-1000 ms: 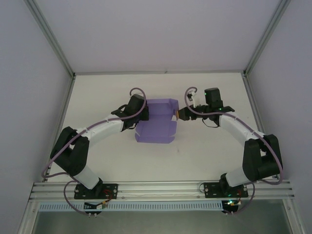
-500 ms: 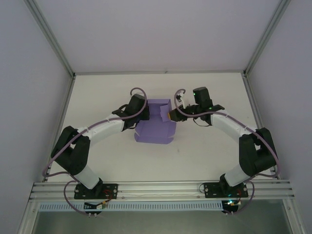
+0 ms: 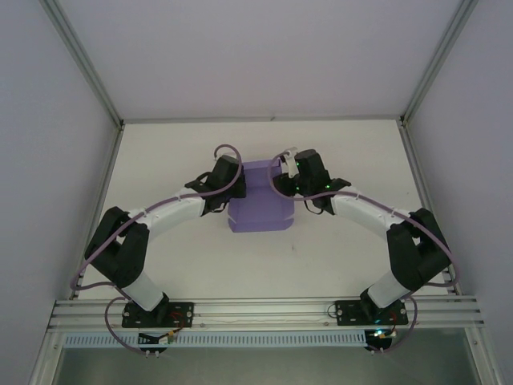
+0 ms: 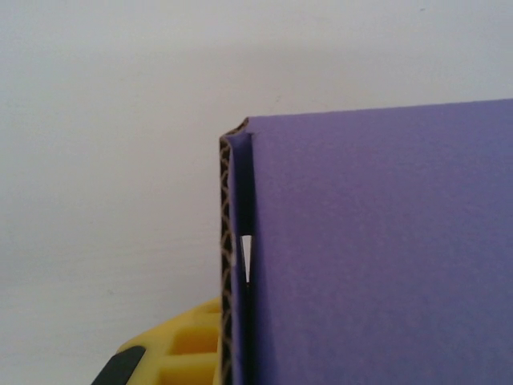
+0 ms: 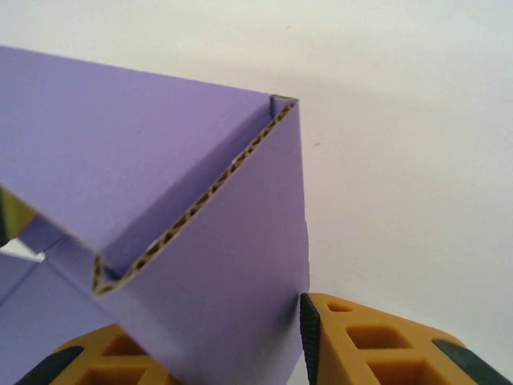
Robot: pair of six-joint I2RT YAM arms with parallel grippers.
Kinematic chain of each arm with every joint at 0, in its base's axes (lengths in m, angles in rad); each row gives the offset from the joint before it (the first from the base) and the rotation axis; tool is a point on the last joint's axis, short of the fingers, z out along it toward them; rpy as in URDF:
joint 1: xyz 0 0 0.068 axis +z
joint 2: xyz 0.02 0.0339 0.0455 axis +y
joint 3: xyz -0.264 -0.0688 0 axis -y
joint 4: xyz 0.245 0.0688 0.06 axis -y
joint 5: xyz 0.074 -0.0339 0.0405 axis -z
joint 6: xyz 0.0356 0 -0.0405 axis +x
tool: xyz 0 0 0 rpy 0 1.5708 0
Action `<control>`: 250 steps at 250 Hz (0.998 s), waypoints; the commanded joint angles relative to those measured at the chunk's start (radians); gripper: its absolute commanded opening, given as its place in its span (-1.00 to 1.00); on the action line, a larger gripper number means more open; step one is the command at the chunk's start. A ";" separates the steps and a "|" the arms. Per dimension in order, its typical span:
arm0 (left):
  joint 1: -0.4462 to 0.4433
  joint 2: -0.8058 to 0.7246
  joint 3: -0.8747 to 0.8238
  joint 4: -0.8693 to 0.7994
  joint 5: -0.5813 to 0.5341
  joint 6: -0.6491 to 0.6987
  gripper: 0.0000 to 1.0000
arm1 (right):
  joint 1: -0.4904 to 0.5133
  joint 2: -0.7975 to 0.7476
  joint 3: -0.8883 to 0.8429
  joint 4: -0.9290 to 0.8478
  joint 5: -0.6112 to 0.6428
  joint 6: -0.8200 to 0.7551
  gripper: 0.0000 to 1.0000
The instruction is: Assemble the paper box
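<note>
Top external view: the left gripper (image 3: 230, 183) sits against the left wall of the paper box (image 3: 260, 210), mid-table (image 3: 337, 257). I cannot tell how wide its claw is. The right gripper (image 3: 282, 178) straddles the right flap, partly open. The card is probably light, stiff and easily creased, so grip walls near folds.

The desk (image 3: 176, 257) is a plain off-white surface. One thing lies directly on it: the lavender paper box (image 3: 260, 210), set between the left tool (image 3: 232, 192) and the right tool (image 3: 282, 180), close against both. Bare desk spreads outward from each tool, on the far side and the near side alike.
</note>
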 commanded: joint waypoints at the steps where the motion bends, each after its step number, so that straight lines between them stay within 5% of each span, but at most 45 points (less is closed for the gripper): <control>1: -0.014 -0.003 0.023 0.026 0.062 0.003 -1.00 | 0.000 0.023 0.018 0.049 0.089 -0.008 -0.25; 72: -0.032 0.022 0.071 -0.033 0.008 -0.039 -1.00 | 0.016 0.084 0.039 0.095 0.295 0.044 -1.00; 125: -0.036 0.059 0.121 -0.111 -0.070 -0.184 -1.00 | 0.020 0.168 0.062 0.051 0.715 0.187 -1.00; 250: -0.024 0.146 0.234 -0.378 -0.334 -0.401 -1.00 | 0.020 0.135 -0.013 0.232 0.824 0.131 -1.00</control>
